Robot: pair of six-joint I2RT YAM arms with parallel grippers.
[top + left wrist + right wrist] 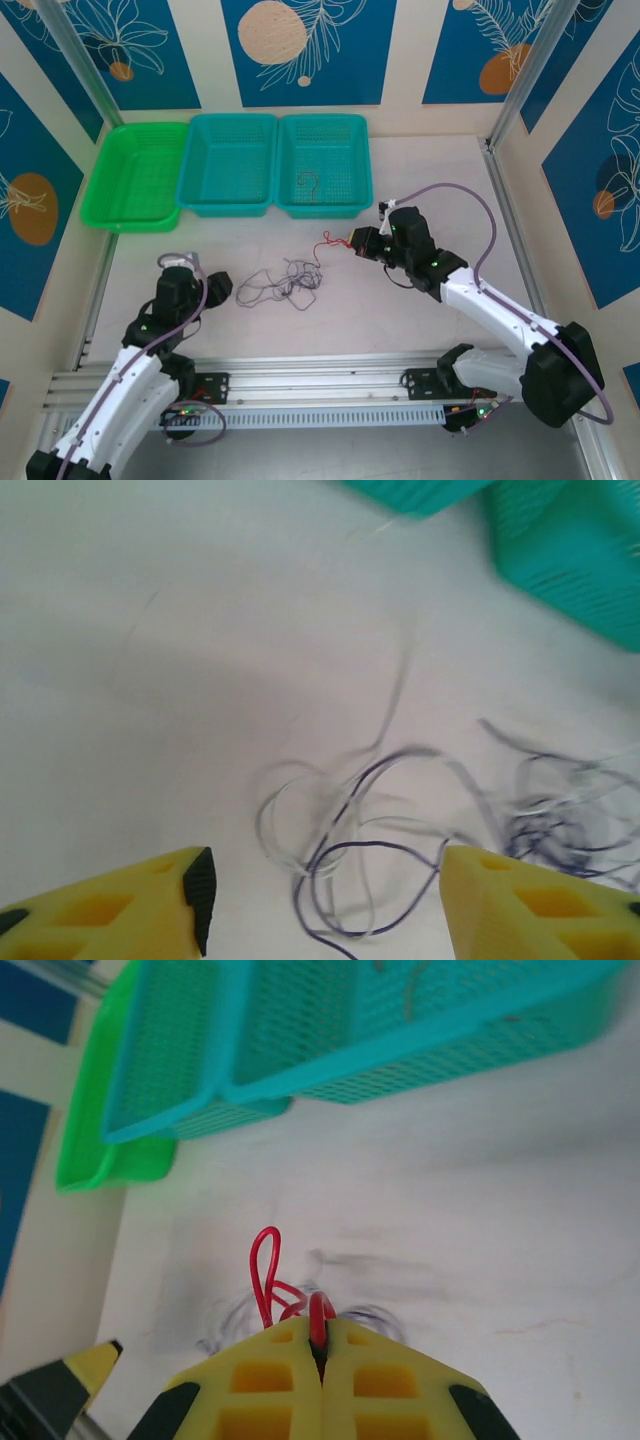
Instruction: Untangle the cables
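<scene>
Three baskets stand in a row along the far edge of my pale flat tabletop [370,320], side touching side: a green rectangular mesh plastic basket [130,222] at eleven o'clock, a teal mesh plastic basket [225,207] at twelve, a second teal mesh basket [325,208] just to its right. A short thin brownish wire [309,186] lies in that last one. Mid-table, in front of the baskets, lies the loose tangle of thin grey and dark wires [285,283]. My left gripper [212,288] sits at nine o'clock of the tangle — fingers apart, the nearest loops just ahead. At two o'clock the right gripper [352,243] pinches a thin red wire [330,240], between tangle and baskets.
</scene>
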